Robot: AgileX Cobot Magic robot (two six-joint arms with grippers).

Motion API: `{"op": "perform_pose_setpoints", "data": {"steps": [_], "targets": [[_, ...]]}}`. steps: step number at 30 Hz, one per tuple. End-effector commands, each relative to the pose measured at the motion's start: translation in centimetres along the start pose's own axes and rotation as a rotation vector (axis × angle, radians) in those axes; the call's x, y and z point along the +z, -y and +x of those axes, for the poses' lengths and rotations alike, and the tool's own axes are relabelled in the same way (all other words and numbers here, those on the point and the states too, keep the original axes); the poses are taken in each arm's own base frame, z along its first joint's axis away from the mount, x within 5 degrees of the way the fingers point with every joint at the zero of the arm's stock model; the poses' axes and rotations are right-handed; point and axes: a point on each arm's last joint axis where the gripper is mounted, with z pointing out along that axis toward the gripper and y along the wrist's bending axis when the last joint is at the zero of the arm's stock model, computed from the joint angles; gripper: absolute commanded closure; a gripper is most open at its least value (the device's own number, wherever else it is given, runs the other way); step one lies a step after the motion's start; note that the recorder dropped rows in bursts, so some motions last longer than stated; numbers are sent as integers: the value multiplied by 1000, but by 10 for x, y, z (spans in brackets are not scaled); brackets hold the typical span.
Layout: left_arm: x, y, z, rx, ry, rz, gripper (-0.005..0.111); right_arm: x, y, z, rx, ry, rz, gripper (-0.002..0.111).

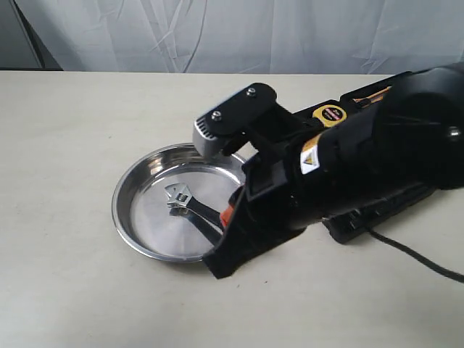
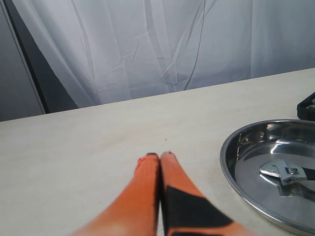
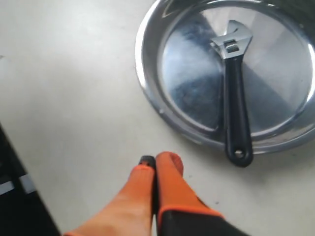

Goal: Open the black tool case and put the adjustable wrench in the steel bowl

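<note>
I see both my grippers, left (image 2: 160, 157) and right (image 3: 156, 164), pressed closed and empty, while the wrench (image 3: 235, 98) lies in the bowl (image 3: 147, 73) with its handle end overhanging the rim near the right one, so a low pull-back could clip it out.

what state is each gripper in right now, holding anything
Left gripper: shut, holding nothing.
Right gripper: shut, holding nothing; the adjustable wrench lies free in the steel bowl.
</note>
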Motion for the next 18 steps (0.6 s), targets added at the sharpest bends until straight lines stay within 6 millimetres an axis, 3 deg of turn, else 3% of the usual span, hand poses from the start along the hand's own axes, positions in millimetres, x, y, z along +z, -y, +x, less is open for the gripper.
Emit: {"op": "perform_pose_setpoints", "data": {"steps": [1, 11, 18], "targets": [[0, 0, -1, -4, 5, 4, 106, -28, -16, 11, 31, -38, -97, 108], [0, 0, -1, -4, 5, 4, 106, -69, -16, 17, -67, 36, -18, 108], [0, 0, -1, -4, 5, 4, 106, -131, -11, 26, -75, 302, 88, 108]]}}
